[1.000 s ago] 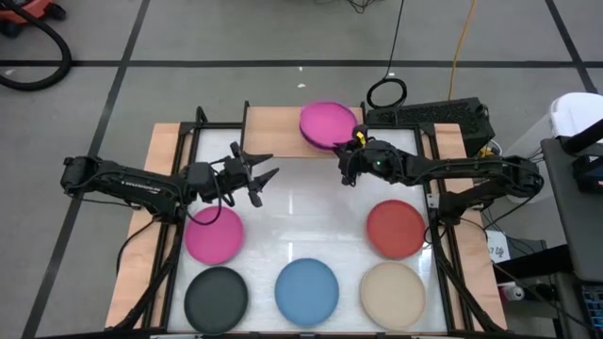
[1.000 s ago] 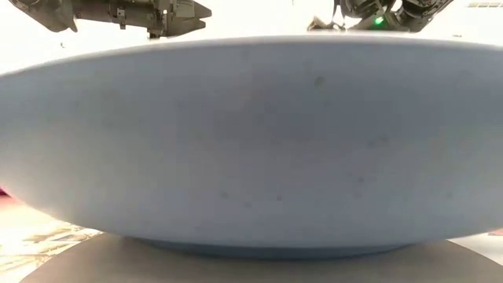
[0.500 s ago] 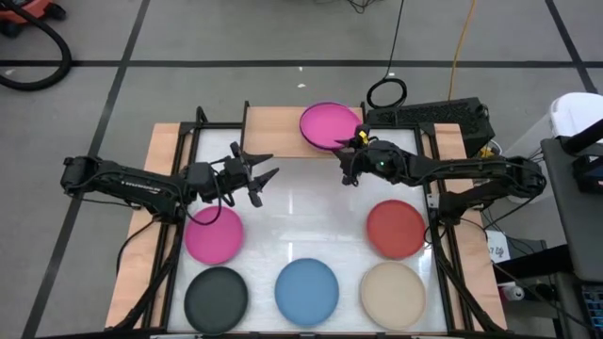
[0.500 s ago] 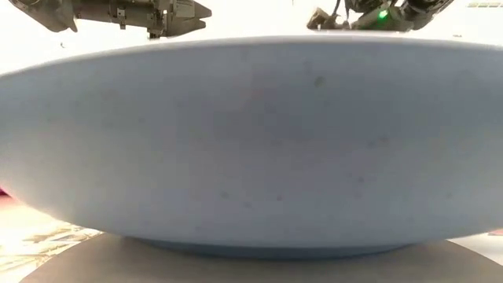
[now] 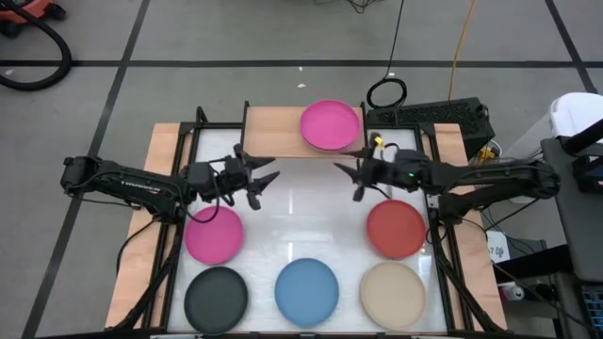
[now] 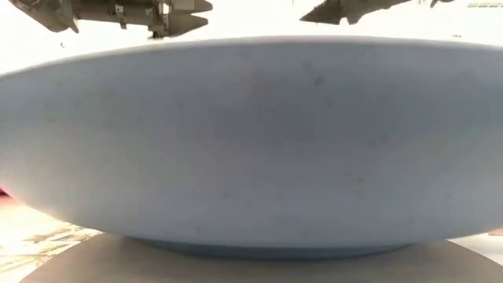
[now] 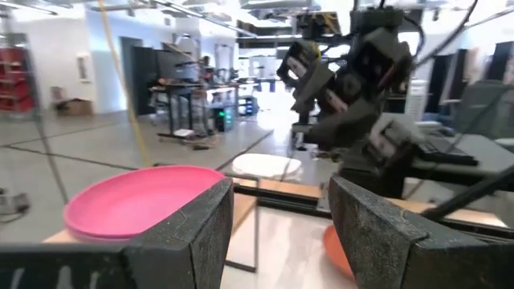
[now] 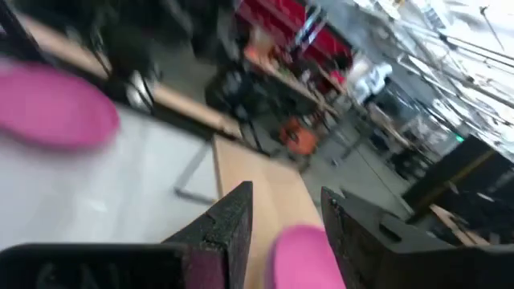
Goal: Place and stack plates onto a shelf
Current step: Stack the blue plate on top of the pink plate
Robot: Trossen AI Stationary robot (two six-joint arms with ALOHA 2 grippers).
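A magenta plate (image 5: 331, 125) lies flat on the light-wood shelf (image 5: 271, 130) at the table's far edge; the left wrist view shows this plate (image 7: 136, 205) with a paler rim under it. On the white table lie a second magenta plate (image 5: 214, 234) and black (image 5: 216, 298), blue (image 5: 307, 290), beige (image 5: 392, 294) and red (image 5: 396, 228) plates. My right gripper (image 5: 350, 179) hangs open just near of the shelf, touching nothing. My left gripper (image 5: 264, 179) waits open above the table, left of centre.
The blue plate (image 6: 251, 141) fills the low view, with both grippers just over its rim. The two grippers face each other with a gap between them. Black frame posts (image 5: 200, 118) stand at the shelf's corners. The white table (image 5: 301, 212) is bare between the arms.
My right gripper has let go of the magenta plate's near edge, opened, and drawn back from the shelf toward the table's near and right side. The plate has settled flat on the shelf, slightly farther back.
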